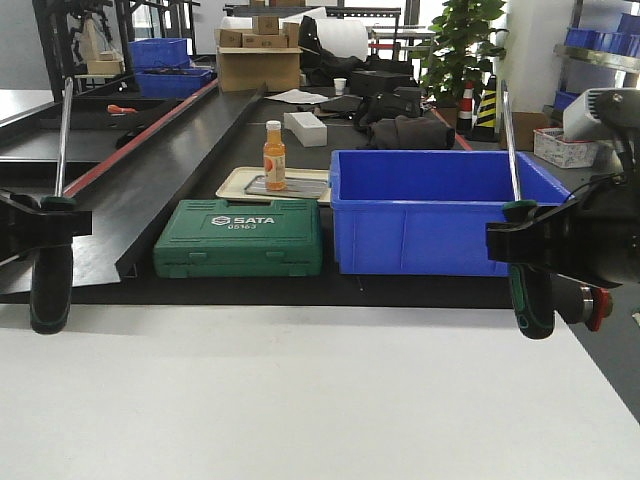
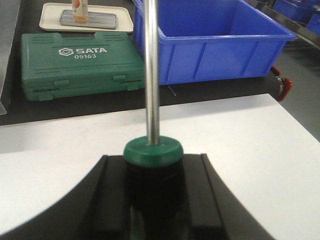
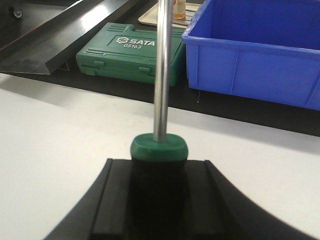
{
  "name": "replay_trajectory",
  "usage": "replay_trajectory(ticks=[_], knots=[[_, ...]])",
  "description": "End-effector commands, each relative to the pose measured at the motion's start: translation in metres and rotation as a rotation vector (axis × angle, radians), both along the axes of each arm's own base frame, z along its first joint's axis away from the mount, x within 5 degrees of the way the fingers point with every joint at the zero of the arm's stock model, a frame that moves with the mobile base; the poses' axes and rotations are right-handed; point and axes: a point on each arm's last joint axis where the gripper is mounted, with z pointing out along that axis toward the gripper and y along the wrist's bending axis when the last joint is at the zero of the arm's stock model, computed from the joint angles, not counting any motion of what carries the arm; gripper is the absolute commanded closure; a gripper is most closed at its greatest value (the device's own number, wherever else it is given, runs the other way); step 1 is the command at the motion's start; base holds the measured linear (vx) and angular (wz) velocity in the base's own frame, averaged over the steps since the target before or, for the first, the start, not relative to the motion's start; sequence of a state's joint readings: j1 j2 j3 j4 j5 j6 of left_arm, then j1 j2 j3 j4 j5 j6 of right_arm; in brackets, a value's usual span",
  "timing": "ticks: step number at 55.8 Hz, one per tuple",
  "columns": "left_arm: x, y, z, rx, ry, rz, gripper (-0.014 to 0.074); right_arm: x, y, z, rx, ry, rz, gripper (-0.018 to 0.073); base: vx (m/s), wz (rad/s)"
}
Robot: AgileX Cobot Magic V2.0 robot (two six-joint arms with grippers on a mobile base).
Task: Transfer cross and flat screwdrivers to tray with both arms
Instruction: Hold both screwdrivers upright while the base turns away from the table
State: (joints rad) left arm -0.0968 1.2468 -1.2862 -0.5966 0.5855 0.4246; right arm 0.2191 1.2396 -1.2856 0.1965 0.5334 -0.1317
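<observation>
Nearest to us lies the white table (image 1: 300, 400), bare across its front. At 9 o'clock over its far edge the left gripper (image 1: 45, 222) is clamped on the left screwdriver (image 1: 50, 290). Its jaws are closed just under the green collar, the black handle hangs below and the steel shaft stands upright. At 3 o'clock the right gripper (image 1: 540, 240) grips the right screwdriver (image 1: 530, 300) the same way, with the handle down and the shaft leaning slightly. Both tools are held up off the table, well apart from each other. The wrist views show each green collar sitting just above the black fingers (image 2: 220, 200), with the shaft rising out of frame. The tips are too small or cut off, so we cannot tell which is the cross and which the flat one.

Beyond the table, on a black surface, a green SATA case (image 1: 240, 238) lies shut at 11 o'clock. A deep blue bin (image 1: 440, 215) sits just beside it at 1 o'clock. Behind the case is a beige tray (image 1: 232, 185) with a shallow grey pan (image 1: 305, 184) in it. An orange bottle (image 1: 274, 155) stands upright on the pan.

Farther back, a long black ramp (image 1: 170, 150) runs off toward 10 o'clock. Cardboard boxes (image 1: 258, 60) are at 12 o'clock and a green plant (image 1: 460, 40) at 1 o'clock.
</observation>
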Motion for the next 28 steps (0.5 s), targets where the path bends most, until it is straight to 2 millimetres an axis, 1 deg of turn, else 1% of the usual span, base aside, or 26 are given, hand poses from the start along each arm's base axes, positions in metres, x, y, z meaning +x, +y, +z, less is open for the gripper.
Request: replay_trajectory(ticks=[1,28], knots=[[-0.0069,0.0011,0.0253,-0.056,-0.117,0.031,0.0594,-0.0079,-0.0030,0.0266,0.043,-0.147,-0.016,0.0567,-0.17,0.01],[-0.0069,0.0011,0.0253,-0.056,-0.117,0.031,0.0594,-0.0079,-0.0030,0.0266,0.043,-0.147,-0.016,0.0567,-0.22,-0.05]])
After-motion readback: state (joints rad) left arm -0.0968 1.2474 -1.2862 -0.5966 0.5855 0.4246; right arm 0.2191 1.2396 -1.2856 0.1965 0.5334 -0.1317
